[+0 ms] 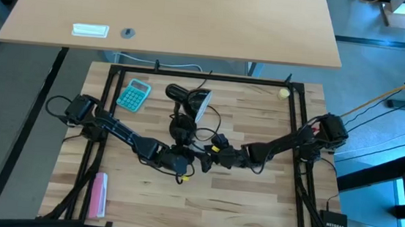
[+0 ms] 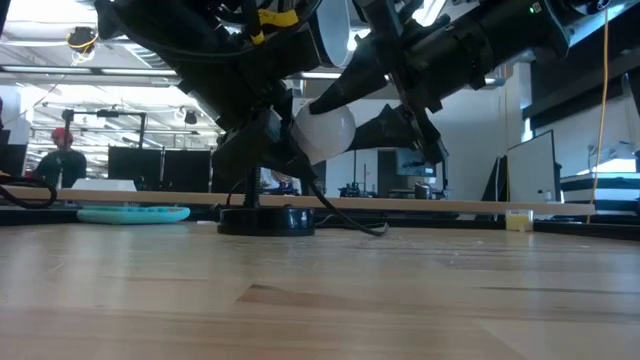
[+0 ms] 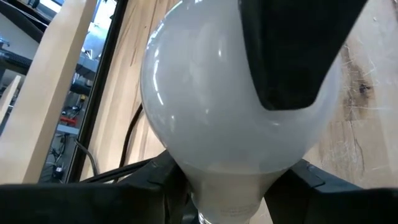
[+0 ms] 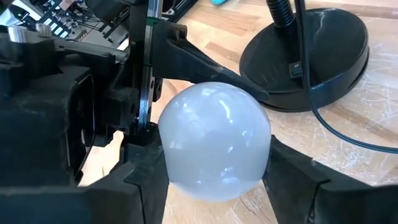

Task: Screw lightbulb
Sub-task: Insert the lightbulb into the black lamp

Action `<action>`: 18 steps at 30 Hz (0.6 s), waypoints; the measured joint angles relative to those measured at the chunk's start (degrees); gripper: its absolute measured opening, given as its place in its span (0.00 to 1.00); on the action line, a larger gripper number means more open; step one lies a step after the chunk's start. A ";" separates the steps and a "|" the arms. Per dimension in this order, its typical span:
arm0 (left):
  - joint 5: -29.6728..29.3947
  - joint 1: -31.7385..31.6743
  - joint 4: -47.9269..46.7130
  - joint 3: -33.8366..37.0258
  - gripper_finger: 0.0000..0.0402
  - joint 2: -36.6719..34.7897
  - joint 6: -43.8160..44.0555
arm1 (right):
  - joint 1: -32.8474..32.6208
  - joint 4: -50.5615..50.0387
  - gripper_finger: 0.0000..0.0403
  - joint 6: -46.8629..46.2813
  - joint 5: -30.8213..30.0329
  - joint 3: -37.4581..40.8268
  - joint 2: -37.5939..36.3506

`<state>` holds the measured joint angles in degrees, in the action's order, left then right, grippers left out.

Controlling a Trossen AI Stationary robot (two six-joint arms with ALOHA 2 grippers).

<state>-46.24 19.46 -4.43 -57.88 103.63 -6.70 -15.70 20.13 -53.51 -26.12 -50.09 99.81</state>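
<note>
I am holding the lightbulb (image 4: 214, 140) in mid-air above the table (image 1: 252, 213), just in front of the lamp base (image 4: 317, 56). My left gripper (image 3: 227, 205) is clamping the bulb's narrow neck. My right gripper (image 4: 214, 180) is standing partly open, its fingers (image 4: 305, 186) cradling the round globe on both sides. I judge the task early: the bulb is being passed between my grippers and is not yet in the lamp shade (image 1: 197, 102). Threading remains. The cord (image 4: 348, 134) is lying just beside the bulb; the open tabletop toward the near edge is offering room.
</note>
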 joint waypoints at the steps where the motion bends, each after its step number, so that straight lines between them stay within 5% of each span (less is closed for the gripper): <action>1: 0.02 0.02 -0.45 -0.01 0.40 -0.02 0.54 | 0.00 -0.09 0.53 0.02 0.44 0.00 -0.19; 18: 0.33 1.67 -8.75 0.06 0.64 -5.64 3.85 | -0.48 -1.35 0.52 5.91 5.02 0.28 -8.46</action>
<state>-45.91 21.13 -13.18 -57.82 97.99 -2.84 -16.19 18.78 -47.60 -21.10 -49.80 91.35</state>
